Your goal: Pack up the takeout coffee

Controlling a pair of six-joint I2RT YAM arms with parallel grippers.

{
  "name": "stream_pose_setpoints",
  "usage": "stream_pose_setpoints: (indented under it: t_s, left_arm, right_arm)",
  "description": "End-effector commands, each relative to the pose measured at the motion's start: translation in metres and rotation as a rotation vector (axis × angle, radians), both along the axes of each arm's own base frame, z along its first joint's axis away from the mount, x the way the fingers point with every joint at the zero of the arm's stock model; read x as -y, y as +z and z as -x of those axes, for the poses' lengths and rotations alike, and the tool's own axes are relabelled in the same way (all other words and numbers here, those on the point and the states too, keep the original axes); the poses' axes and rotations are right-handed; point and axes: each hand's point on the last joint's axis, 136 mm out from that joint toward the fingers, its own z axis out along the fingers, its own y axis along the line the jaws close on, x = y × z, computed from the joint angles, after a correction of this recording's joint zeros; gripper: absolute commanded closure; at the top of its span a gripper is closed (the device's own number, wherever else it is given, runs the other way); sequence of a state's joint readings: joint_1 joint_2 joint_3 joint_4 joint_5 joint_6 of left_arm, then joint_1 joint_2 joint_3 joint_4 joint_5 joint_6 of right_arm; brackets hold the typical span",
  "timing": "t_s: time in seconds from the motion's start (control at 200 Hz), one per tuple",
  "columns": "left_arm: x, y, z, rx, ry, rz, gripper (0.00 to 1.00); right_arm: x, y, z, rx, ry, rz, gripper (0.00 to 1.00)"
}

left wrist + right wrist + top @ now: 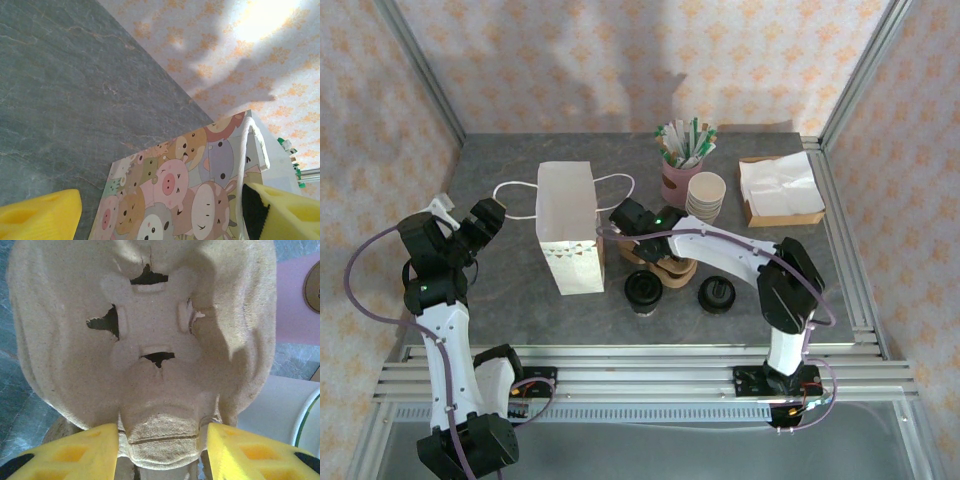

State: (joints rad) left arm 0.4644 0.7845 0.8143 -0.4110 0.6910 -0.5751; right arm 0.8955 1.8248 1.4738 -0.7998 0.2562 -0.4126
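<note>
Locate the coffee (643, 289) just below the centre of the top view. It stands upright on the table with its black lid up, so its long axis is vertical. It is free of both grippers. The carrier (670, 268) sits just above and to the right of it, and a separate black lid piece (717, 293) lies near its right. The right gripper (163, 442) is the nearer one. It works at the carrier, so the coffee lies just below it in the top view. In the right wrist view its yellow fingers (75, 452) stand partly apart with a tab of the carrier's rim between them. You cannot tell whether the tab is clamped or merely flanked. The bag (565, 215) lies left of the coffee. The left gripper (160, 210) is beyond it, well apart from the coffee, with its jaws wide and holding nothing. Judge the right arm the better placed to reach the coffee. No brand or readable writing appears anywhere. The bag carries a cartoon animal print, and the pink cup (295, 305) bears a round label too cropped to read.
</note>
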Motion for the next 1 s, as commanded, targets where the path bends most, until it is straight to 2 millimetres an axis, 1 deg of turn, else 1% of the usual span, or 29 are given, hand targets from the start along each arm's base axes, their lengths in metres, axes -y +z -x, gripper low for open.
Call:
stream_pose_setpoints:
  t_s: [0.0, 0.165, 0.37, 0.531, 0.626, 0.651, 0.701, 0.991]
  left_arm:
    - [0.001, -0.002, -0.001, 0.004, -0.006, -0.011, 0.16]
    - [0.001, -0.004, -0.001, 0.000, -0.008, -0.004, 0.16]
    - [0.001, -0.003, -0.001, 0.002, -0.008, -0.004, 0.16]
    - [0.001, -0.002, -0.001, 0.004, -0.008, -0.006, 0.16]
    - [0.001, -0.003, -0.001, 0.003, -0.009, -0.006, 0.16]
    - [0.001, -0.003, -0.001, 0.002, -0.008, -0.004, 0.16]
    - [0.001, -0.003, -0.001, 0.003, -0.007, -0.006, 0.16]
    - [0.001, -0.003, -0.001, 0.003, -0.006, -0.006, 0.16]
  right_arm:
    - [0.008, 0.004, -0.006, 0.019, -0.016, 0.048, 0.50]
    - [0.008, 0.003, -0.008, 0.019, -0.015, 0.053, 0.50]
    - [0.009, -0.002, -0.010, 0.012, -0.023, 0.067, 0.54]
    - [0.010, -0.003, -0.011, 0.009, -0.028, 0.062, 0.55]
    - [0.010, -0.002, -0.011, 0.009, -0.029, 0.062, 0.57]
    - [0.010, -0.002, -0.011, 0.007, -0.028, 0.060, 0.59]
    - [0.009, 0.000, -0.009, 0.003, -0.027, 0.053, 0.60]
    - [0.008, 0.012, -0.002, -0.007, -0.029, -0.004, 0.61]
